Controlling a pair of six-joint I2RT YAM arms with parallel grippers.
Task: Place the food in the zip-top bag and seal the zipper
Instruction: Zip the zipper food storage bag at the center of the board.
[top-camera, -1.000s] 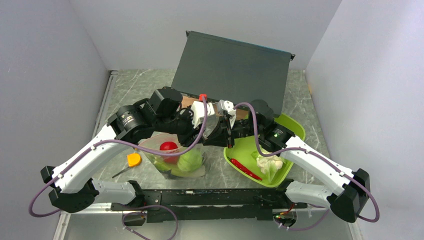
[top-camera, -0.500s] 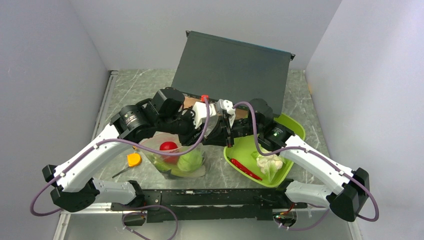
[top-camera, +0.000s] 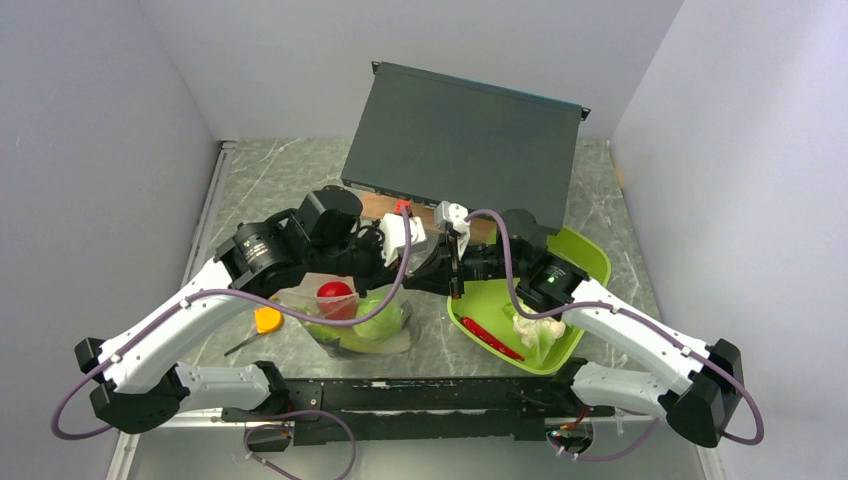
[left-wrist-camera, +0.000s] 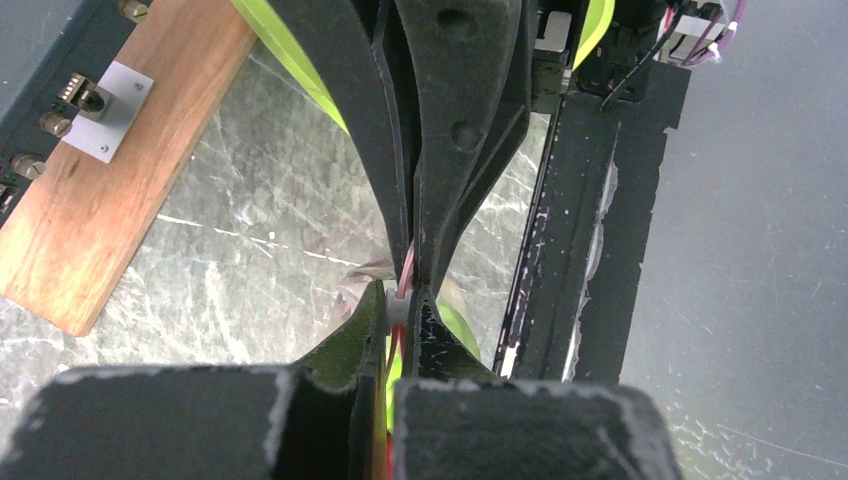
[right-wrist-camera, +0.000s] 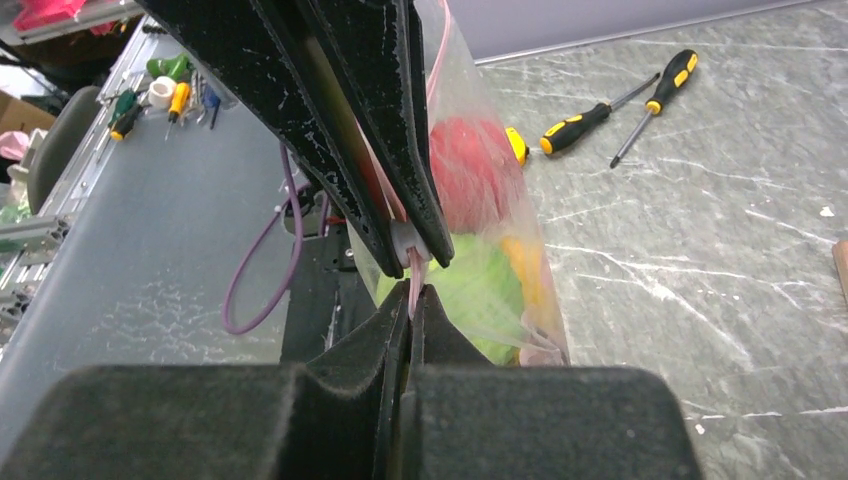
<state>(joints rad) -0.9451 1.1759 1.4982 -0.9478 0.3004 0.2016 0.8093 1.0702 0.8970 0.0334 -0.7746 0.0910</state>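
Two grippers meet tip to tip over the grey marbled table (top-camera: 280, 175), both pinching the zipper (left-wrist-camera: 406, 284) of the zip-top bag (top-camera: 352, 338). The left gripper (left-wrist-camera: 404, 318) has its fingers closed on the white zipper slider, and the right gripper (right-wrist-camera: 411, 300) is clamped on the pink strip just beside it. The bag hangs below them, left of the lime-green tray (top-camera: 478, 300), with the red tomato (top-camera: 335, 293) and green cabbage (top-camera: 384, 320) inside. A red chili (top-camera: 492, 339) and white cauliflower (top-camera: 538, 327) lie on the tray. A dark panel (top-camera: 465, 135) leans at the back, a wooden board (left-wrist-camera: 120, 190) at its foot. From overhead the two wrists and their cables cover the bag's mouth, so the pinch itself is hidden; only the wrist cameras show the strip caught between the fingers. The right wrist view also picks out a yellow fruit (right-wrist-camera: 524, 262) in the bag beside the cabbage, and two yellow-handled screwdrivers (right-wrist-camera: 580, 125) on the table beyond it. Overhead, only one yellow handle shows beside the bag.
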